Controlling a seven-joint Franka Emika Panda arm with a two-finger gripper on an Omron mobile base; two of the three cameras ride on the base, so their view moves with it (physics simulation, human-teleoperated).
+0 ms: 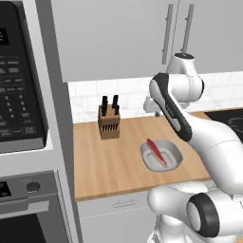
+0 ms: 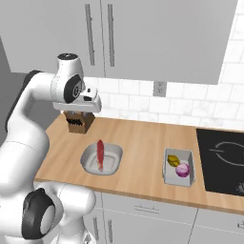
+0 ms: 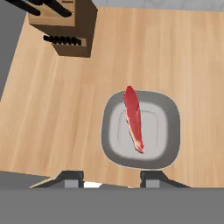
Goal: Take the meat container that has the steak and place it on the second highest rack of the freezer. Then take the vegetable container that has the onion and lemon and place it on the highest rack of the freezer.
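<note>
Hovering over the meat container (image 3: pixel 141 130) holding the steak (image 3: pixel 134 118), gripper (image 3: pixel 113 178) jaws apart, nothing held. Still on the first pickup. Next: lowering onto the container's near rim and closing.

Steak (image 2: pixel 100 155) lies in the meat container (image 2: pixel 88 163) on the surface (image 2: pixel 143 143); knife block (image 2: pixel 79 122) at eleven o'clock, vegetable container (image 2: pixel 190 178), seemingly holding onion (image 2: pixel 183 170) and lemon (image 2: pixel 173 160), at three.

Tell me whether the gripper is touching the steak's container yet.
Apart. In the hand view the gripper has both fingertips short of the grey container, bare counter between them; the steak lies inside, untouched.
</note>
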